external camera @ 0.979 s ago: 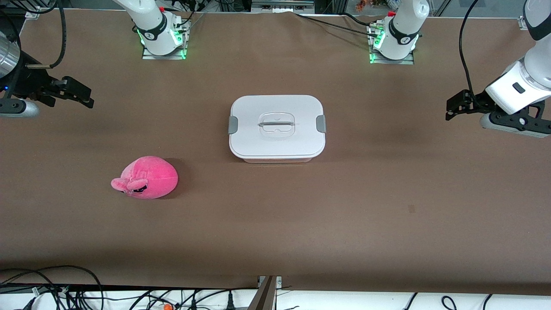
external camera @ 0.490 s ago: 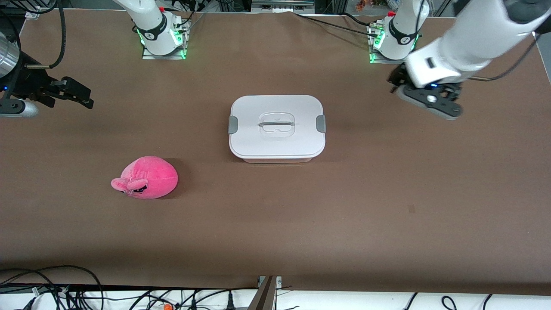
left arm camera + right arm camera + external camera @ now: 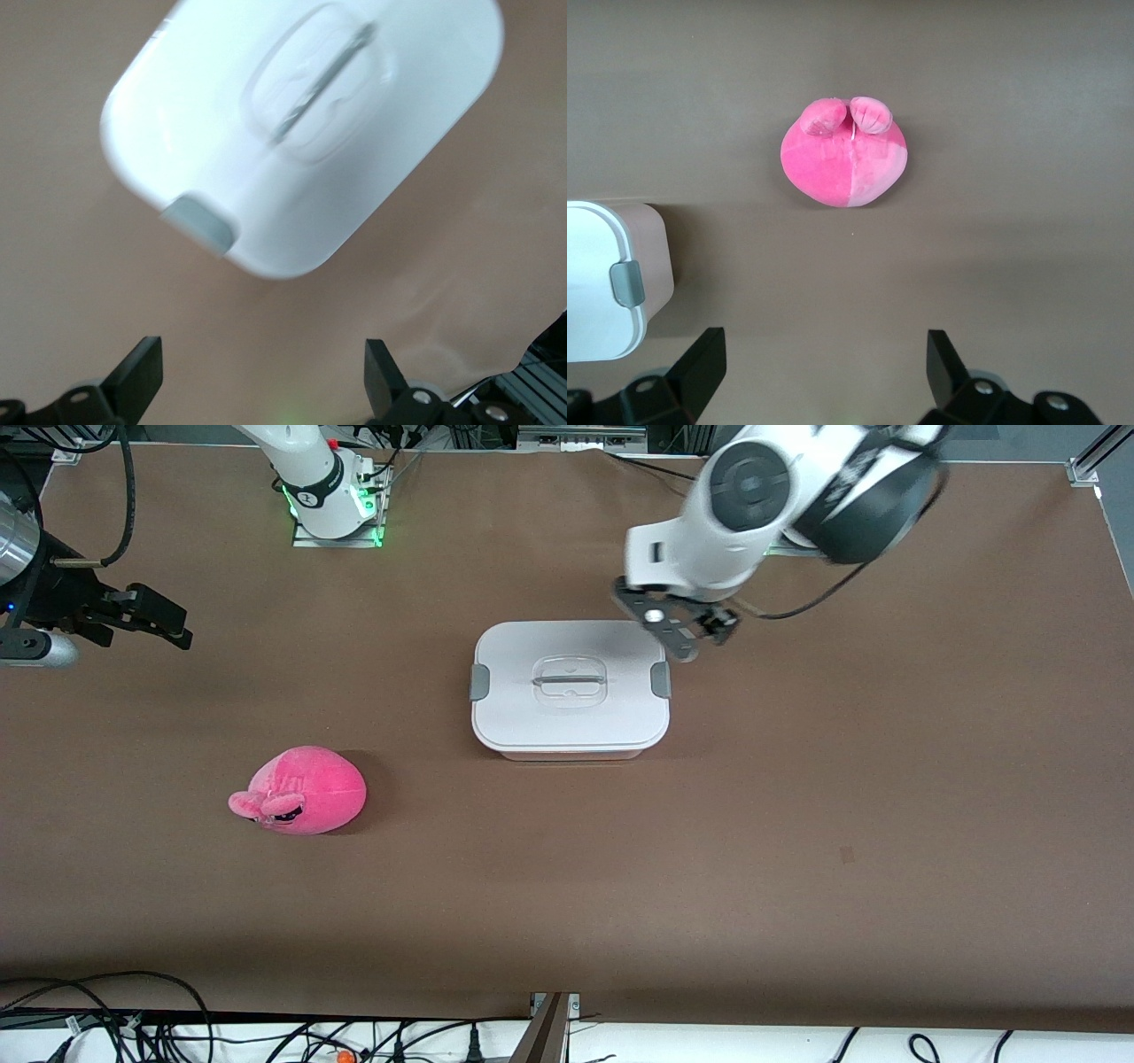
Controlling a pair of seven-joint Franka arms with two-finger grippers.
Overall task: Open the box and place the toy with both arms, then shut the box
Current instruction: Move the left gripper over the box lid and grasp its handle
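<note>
The box (image 3: pixel 570 689) sat closed at mid-table, its white lid (image 3: pixel 301 124) seated and the grey side clips (image 3: pixel 659 679) down; its contents could not be seen. The left gripper (image 3: pixel 678 631) hovered over the box corner toward the left arm's end, fingers spread wide and holding nothing. The toy (image 3: pixel 301 791), a rounded hot-pink plush, lay on the brown table (image 3: pixel 797 824), nearer the front camera and toward the right arm's end. The right gripper (image 3: pixel 146 615) waited there, wide open and empty.

Toy (image 3: pixel 299 790) nearer camera than box (image 3: pixel 570 688), toward right arm's end.
</note>
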